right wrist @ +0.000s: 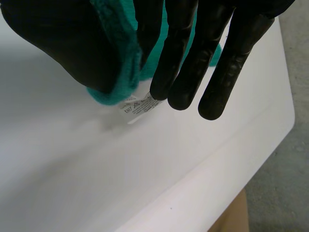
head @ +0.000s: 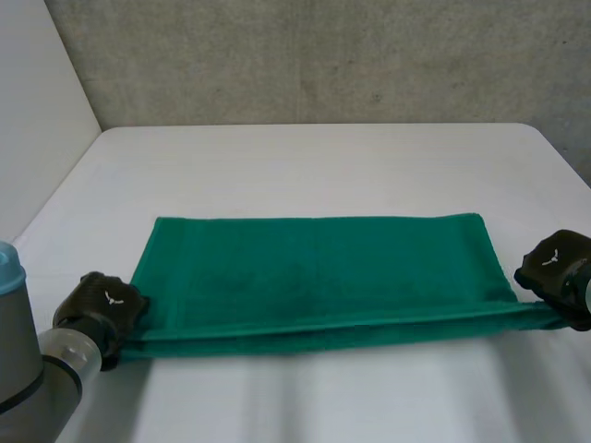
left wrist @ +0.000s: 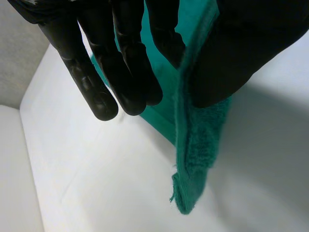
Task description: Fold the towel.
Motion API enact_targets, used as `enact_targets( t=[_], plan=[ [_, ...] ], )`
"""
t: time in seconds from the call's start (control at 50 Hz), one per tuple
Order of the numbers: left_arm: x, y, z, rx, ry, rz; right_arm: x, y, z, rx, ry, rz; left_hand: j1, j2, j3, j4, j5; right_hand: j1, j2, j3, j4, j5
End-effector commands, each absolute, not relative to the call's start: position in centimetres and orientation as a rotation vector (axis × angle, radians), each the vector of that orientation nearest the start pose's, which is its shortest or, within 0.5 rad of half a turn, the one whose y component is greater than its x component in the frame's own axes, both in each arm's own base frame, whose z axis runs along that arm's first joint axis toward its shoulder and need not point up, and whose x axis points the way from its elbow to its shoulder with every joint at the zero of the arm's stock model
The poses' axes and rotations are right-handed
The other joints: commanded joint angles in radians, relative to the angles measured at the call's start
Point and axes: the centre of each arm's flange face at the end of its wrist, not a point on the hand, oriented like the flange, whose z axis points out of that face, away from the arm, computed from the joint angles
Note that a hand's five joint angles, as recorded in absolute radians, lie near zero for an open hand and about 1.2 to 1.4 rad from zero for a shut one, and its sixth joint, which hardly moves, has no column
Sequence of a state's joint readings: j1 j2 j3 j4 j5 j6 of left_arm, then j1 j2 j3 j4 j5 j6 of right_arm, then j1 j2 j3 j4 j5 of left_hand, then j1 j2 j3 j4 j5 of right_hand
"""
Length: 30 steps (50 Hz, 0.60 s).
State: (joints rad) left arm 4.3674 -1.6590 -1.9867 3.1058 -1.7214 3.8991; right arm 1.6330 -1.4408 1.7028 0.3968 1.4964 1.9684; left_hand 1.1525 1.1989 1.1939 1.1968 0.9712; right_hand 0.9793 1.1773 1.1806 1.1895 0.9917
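Presently the towel (head: 314,277) lies across the middle of the head view, long side running left to right on the white table (head: 323,157). What looks like a doubled layer is seen along its near edge. The near-left corner is held at lower left of the frame by the left hand (head: 103,305), and the near-right corner at the right edge of the frame by the right hand (head: 554,268).

In the left wrist view the corner is clamped between thumb and one finger. The cloth tip hangs below the pinch, and the other fingers (left wrist: 96,82) are straight and free. In the right wrist view a like pinch is seen — cloth squeezed against the thumb, other fingers (right wrist: 217,72) straight and close together, a white care label (right wrist: 140,104) poking out beneath.

Step judged: near edge gripped at both corners for a fold. Both corners should be held level and taut, moved at one pace and laid square on the far edge — pinches not to be loosened until the cloth is down.

Count: towel, one; hands, two; label, one; table, one.
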Motion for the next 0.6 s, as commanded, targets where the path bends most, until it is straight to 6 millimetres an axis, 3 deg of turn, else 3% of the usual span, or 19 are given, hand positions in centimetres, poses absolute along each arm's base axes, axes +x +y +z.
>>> enact_targets(
  t=[0.02,0.12,0.14,0.18,0.36,0.6],
  plan=[
    [-20.9,-21.1,17.8,1.177,2.081,-1.485,15.6,-27.7,20.5,-1.764,2.656,-1.561,0.244,0.197,0.202,0.199,0.250,0.417,0.219,0.216,0.207,0.230],
    [-22.5,-23.5,17.2,1.163,2.025,-1.575,15.9,-30.4,18.4,-1.654,2.672,-1.627,0.244,0.197,0.202,0.199,0.250,0.417,0.219,0.216,0.207,0.230],
    [-23.5,-25.3,16.4,1.147,1.997,-1.619,15.9,-30.8,18.2,-1.644,2.672,-1.637,0.244,0.197,0.202,0.199,0.250,0.417,0.219,0.216,0.207,0.230],
    [-23.8,-25.9,16.3,1.141,1.984,-1.636,16.2,-31.4,17.7,-1.630,2.669,-1.651,0.244,0.197,0.202,0.199,0.250,0.417,0.219,0.216,0.207,0.230],
    [-27.2,-33.3,13.9,1.073,1.842,-1.790,17.6,-35.9,16.0,-1.520,2.668,-1.772,0.244,0.197,0.202,0.199,0.250,0.417,0.219,0.216,0.207,0.230],
    [-29.5,-38.1,11.2,1.108,1.713,-1.795,19.8,-40.5,14.1,-1.515,2.650,-1.878,0.244,0.197,0.202,0.199,0.250,0.417,0.219,0.216,0.207,0.230]
  ],
)
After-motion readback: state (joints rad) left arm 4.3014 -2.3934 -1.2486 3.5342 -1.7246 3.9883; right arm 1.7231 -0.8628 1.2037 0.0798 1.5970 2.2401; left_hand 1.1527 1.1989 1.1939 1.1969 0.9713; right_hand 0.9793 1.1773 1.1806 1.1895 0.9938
